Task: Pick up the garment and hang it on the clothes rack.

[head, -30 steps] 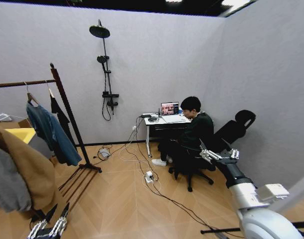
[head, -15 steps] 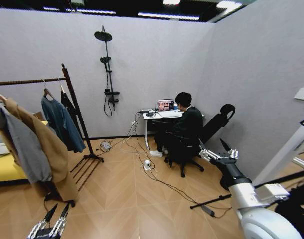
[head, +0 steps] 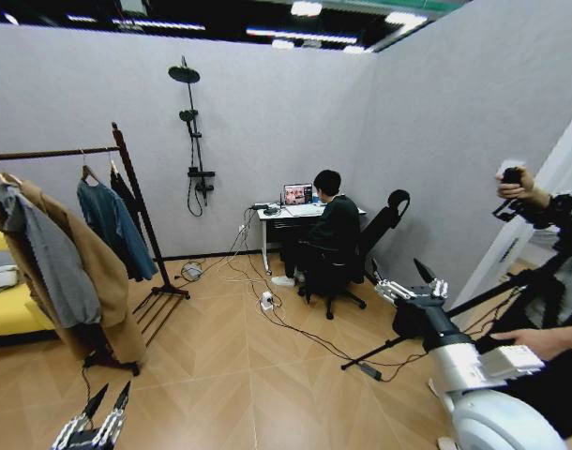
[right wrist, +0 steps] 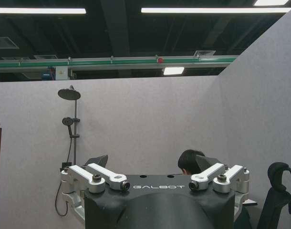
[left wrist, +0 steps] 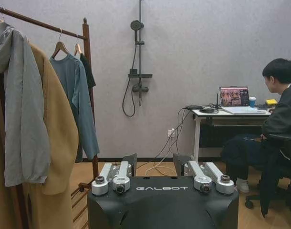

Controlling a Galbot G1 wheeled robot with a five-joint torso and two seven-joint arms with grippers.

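- Dark reddish-brown clothes rack (head: 134, 217) at the room's left, horizontal bar running off the head view's left edge, slanted post with knob finial at the far end, slatted base on the wooden floor (head: 230, 375).
- Black garment (head: 127, 195) hanging on the bar right beside the end post, on a light hanger; print not readable.
- Next along the bar: teal sweater (head: 106, 225), then tan coat (head: 89, 272) with a grey jacket (head: 56, 262) over it.
- Wide stretch of bare floor between robot and rack; loose cables (head: 286, 323) trailing across the middle toward the bench (head: 277, 214) at the back wall.
- Seated person and office chair (head: 375, 234) beside the bench; shower fitting (head: 194, 131) on the wall behind.
- Tripod legs (head: 389, 342) lying low at the right, near the right arm.
- Left gripper (head: 97, 417) low at the bottom left, fingers spread apart, holding nothing.
- Right gripper (head: 410, 286) raised at the right, fingers apart, holding nothing.
- "GALBOT" in white lettering on both black wrist housings.
- Yellow bed (head: 14, 314) behind the coat, at the left edge.
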